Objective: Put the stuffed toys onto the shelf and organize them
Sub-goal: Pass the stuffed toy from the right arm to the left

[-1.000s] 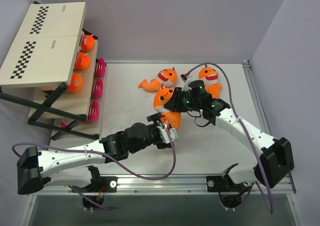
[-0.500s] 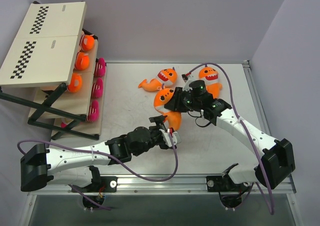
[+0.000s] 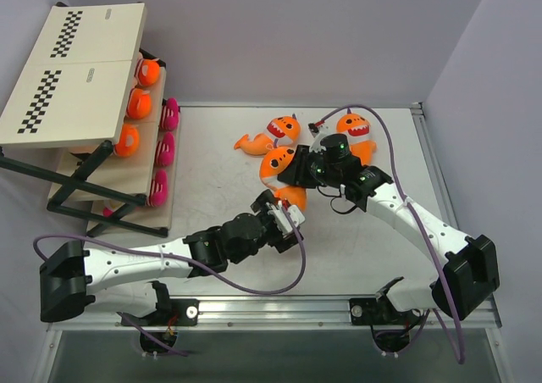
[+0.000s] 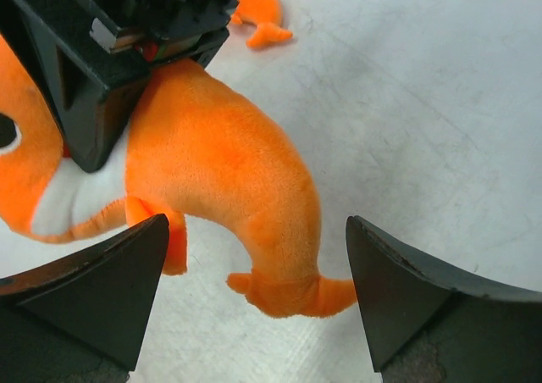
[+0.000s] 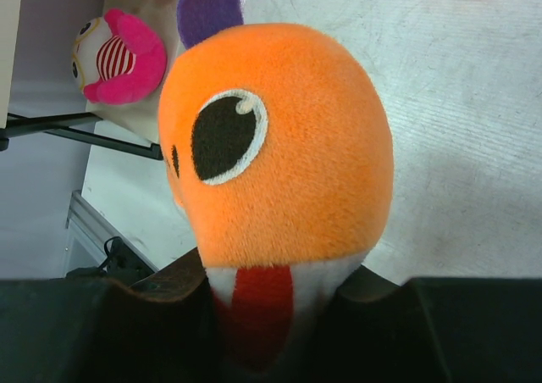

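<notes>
My right gripper [image 3: 298, 168] is shut on an orange shark [image 3: 276, 164], pinching it at its white and red mouth [image 5: 275, 302], and holds it well above the table. The shark's tail [image 4: 284, 285] hangs between the wide-open fingers of my left gripper [image 4: 254, 294], which do not touch it. From above, the left gripper [image 3: 284, 205] sits just below the held shark. Two more orange sharks [image 3: 284, 130] [image 3: 356, 130] lie on the table behind it. The shelf [image 3: 85, 61] at the far left carries three orange toys [image 3: 138, 103] and three pink striped dolls [image 3: 166, 148].
The shelf's black frame legs [image 3: 93, 188] reach onto the table at the left. The right arm's purple cable [image 3: 381, 137] loops over the back sharks. A metal rail [image 3: 423, 146] runs along the table's right edge, and the grey wall stands close behind.
My left gripper has turned a little beside the held shark, so its open fingers now flank the tail. The right gripper and its shark have barely moved.
</notes>
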